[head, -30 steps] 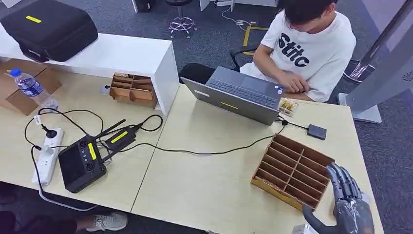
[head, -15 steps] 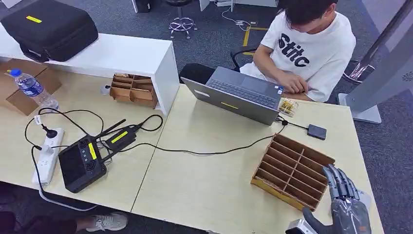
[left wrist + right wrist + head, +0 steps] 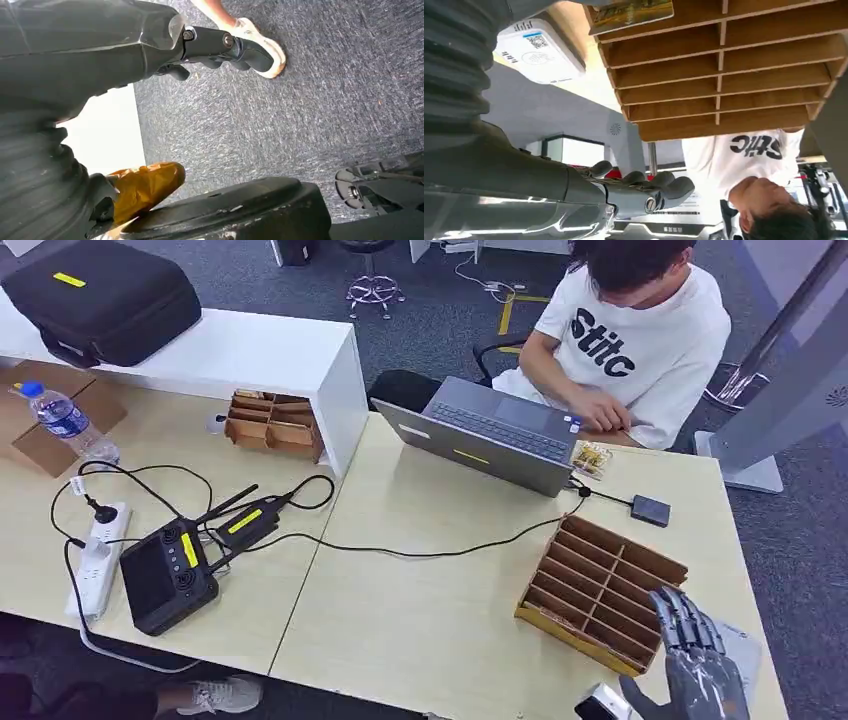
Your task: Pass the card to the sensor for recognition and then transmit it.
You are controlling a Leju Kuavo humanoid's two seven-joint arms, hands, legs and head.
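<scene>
Wooden and slotted, the card rack [image 3: 603, 590] sat at the near right of your bench [image 3: 440, 580], its compartments facing up, and your right hand [image 3: 700, 665] hovered at the rack's near right corner with its fingers extended side by side and the thumb held out to the left, gripping nothing. In the right wrist view the same hand [image 3: 644, 192] showed its fingers slightly curled and free of any object. You could see the card [image 3: 631, 12] in that wrist view, a picture-printed piece lying at one end slot of the rack [image 3: 724, 75], apart from the hand. Just beside that end of the rack lay the sensor [image 3: 539, 52], a white box with a printed code on top; from the head view its pale corner [image 3: 598, 703] showed at the near edge of the bench, just right of your right hand. Your left hand [image 3: 225, 47] hung low over the grey carpet [image 3: 300, 115], its dark fingers curled in with nothing between them, near a person's light shoe [image 3: 260, 42]. Across the bench a person in a white printed shirt [image 3: 640, 340] sat at an open laptop [image 3: 490, 435], and a small dark box [image 3: 651, 510] on a cable lay to the far side of the rack. On the left half you had a black controller [image 3: 165, 580], a white power strip [image 3: 100, 560], a water bottle [image 3: 62, 420] and a black case [image 3: 100, 300] on the white shelf [image 3: 250, 355].
</scene>
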